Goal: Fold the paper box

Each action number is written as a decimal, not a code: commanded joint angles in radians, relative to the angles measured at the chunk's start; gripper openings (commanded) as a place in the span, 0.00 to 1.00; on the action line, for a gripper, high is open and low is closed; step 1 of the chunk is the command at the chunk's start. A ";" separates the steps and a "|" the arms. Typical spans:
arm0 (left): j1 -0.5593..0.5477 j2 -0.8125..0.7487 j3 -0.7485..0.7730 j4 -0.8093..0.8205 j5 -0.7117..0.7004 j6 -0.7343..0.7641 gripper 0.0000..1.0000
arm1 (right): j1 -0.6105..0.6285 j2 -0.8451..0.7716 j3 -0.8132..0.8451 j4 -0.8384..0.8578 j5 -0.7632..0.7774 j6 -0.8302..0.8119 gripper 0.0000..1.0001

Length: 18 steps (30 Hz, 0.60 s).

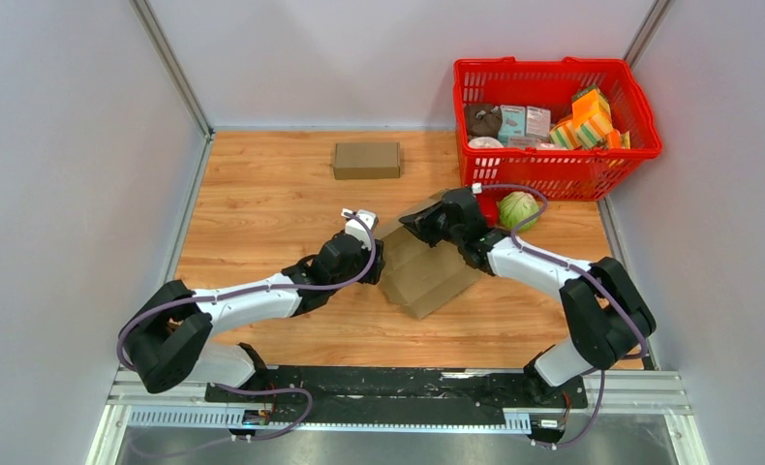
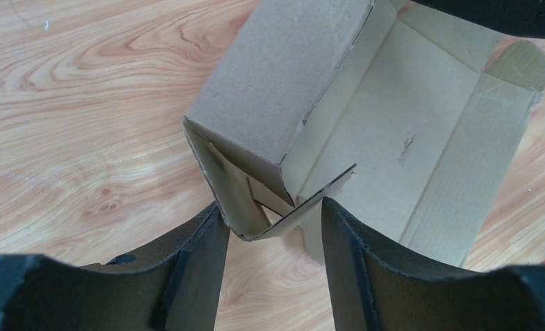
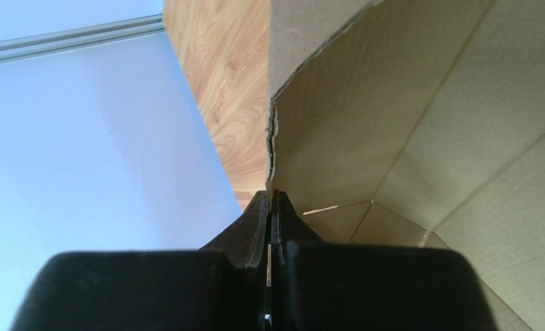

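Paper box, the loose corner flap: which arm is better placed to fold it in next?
Left, probably: the left pincer stands open astride that flap, while the right pincer is shut on the paper box, holding its wall.

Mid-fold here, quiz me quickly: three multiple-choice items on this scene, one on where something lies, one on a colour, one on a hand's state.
1. Where is the cabbage? A. inside the basket; B. on the table beside the basket; C. on top of the box.
2. What colour is the basket? A. blue; B. red; C. grey.
3. How is the right hand? A. wide open; B. shut on nothing; C. shut on an edge of the box.

Answers:
1 B, it lies on the wood just outside the basket's near wall.
2 B, its mesh walls are red.
3 C, the wrist view shows both fingers pressed together on the cardboard edge.
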<state>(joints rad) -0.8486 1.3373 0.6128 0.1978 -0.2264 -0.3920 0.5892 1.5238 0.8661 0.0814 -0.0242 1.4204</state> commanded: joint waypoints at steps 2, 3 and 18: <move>0.008 -0.055 0.022 -0.005 -0.002 0.012 0.59 | -0.017 0.019 -0.056 0.194 -0.078 0.127 0.00; 0.016 -0.067 0.010 0.005 -0.001 0.009 0.58 | -0.020 0.030 -0.064 0.204 -0.082 0.130 0.00; 0.043 -0.156 -0.128 0.097 0.145 -0.002 0.57 | -0.034 0.072 -0.122 0.403 -0.106 0.034 0.00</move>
<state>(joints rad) -0.8089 1.2274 0.5007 0.2344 -0.1444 -0.3908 0.5617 1.5898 0.7002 0.4244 -0.1196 1.4837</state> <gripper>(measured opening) 0.547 0.010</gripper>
